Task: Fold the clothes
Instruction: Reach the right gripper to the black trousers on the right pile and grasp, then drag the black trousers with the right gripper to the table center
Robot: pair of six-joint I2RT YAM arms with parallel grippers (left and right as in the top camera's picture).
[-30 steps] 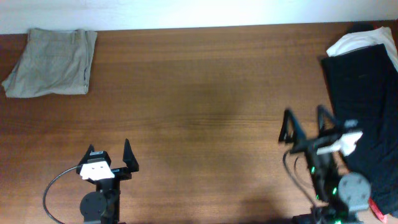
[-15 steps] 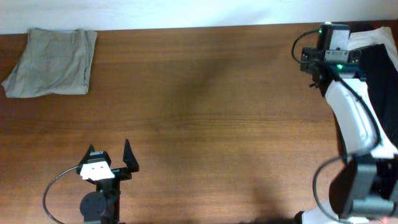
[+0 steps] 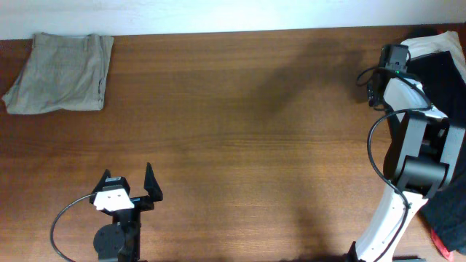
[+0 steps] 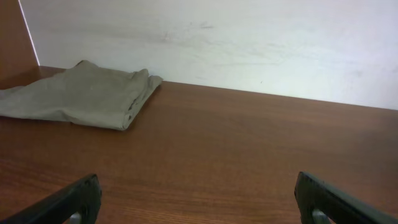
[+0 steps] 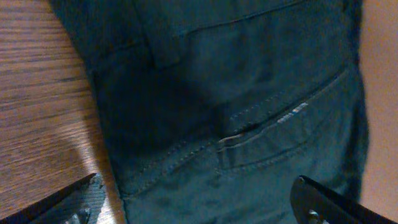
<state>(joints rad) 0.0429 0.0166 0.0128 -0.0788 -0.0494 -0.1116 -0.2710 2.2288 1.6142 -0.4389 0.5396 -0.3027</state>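
Black garment (image 3: 445, 84) lies at 3 o'clock on the table (image 3: 240, 109), part over a white one (image 3: 429, 44). Khaki one (image 3: 62, 73) is at 10 o'clock, already folded. Right gripper (image 5: 196, 196) hangs over the black cloth, jaws spread wide, grasping nothing; contact cannot be told. Left gripper (image 3: 127, 175) is at 7 o'clock, released and empty.

Judgement: the cloth is soft and limp, with stitched pocket seams, and is likely to drape and drag. Best hold is the edge by the bare wood at 9 o'clock in the wrist view, not the flat middle.
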